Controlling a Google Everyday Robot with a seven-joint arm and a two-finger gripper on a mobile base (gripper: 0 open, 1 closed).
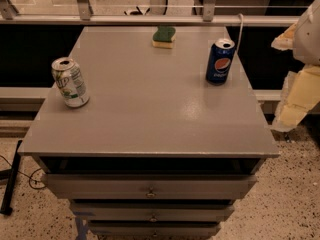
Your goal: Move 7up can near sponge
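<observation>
The 7up can (70,82) stands upright near the left edge of the grey table top (150,109); it is silver-white with green markings and a silver top. The sponge (164,36), dark green over a yellow base, lies at the far middle of the table, well apart from the can. My gripper (295,104) hangs off the table's right side, pale and yellowish, below the white arm (307,31). It is far from the 7up can and holds nothing that I can see.
A blue Pepsi can (220,60) stands upright at the far right of the table. The table is a drawer cabinet with drawers (150,186) at the front. A metal railing (150,19) runs behind it. Speckled floor lies around.
</observation>
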